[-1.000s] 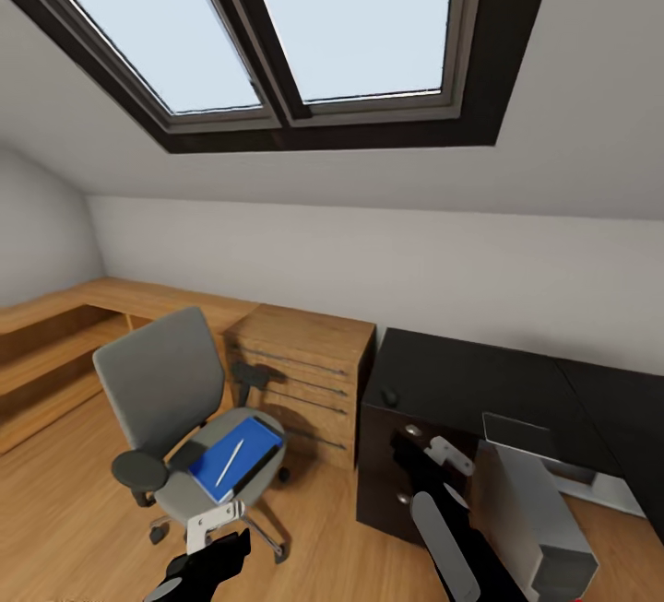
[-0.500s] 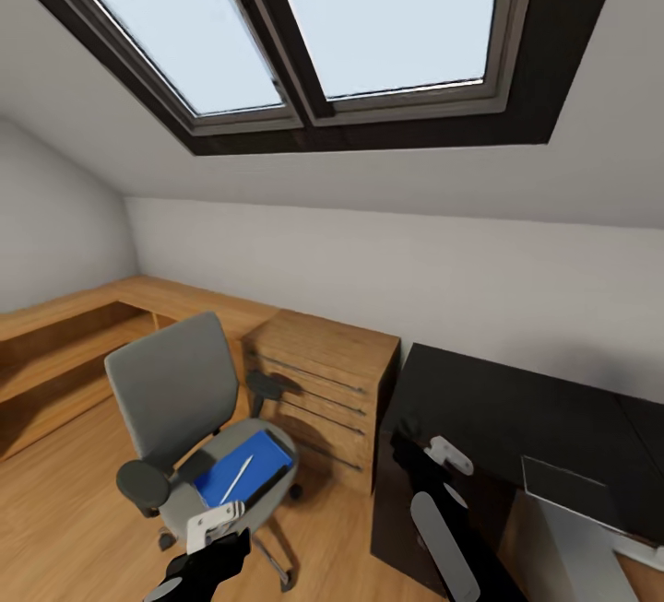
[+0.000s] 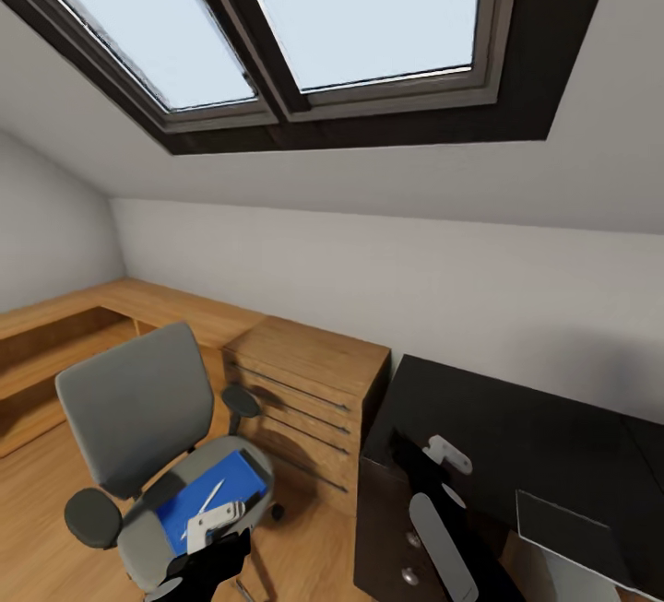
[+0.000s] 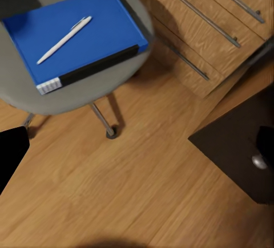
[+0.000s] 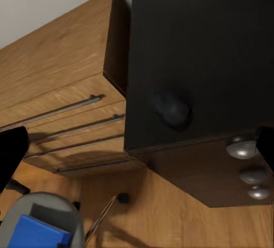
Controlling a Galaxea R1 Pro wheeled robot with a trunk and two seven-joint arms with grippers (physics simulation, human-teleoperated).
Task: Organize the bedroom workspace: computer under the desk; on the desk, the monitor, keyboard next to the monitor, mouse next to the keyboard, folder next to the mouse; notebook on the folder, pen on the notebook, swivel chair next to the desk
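Your head camera is swinging rightwards and moving forward, so the swivel chair [image 3: 138,436] is sliding left. You are closing on the folder [image 4: 71,34] on its seat, pen [image 4: 64,39] on top; next, lower the left gripper [image 3: 214,525]. Both jaws look open. The mouse [image 5: 169,109] is lying on the desk [image 3: 516,427].

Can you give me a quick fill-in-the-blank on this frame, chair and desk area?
1. The white pen lies on top of the blue ____.
2. The folder rests on the seat of the swivel ____.
3. The dark mouse sits on the black ____, near its edge.
4. Between the swivel chair and the desk stands a wooden chest of ____.

Missing words: folder; chair; desk; drawers
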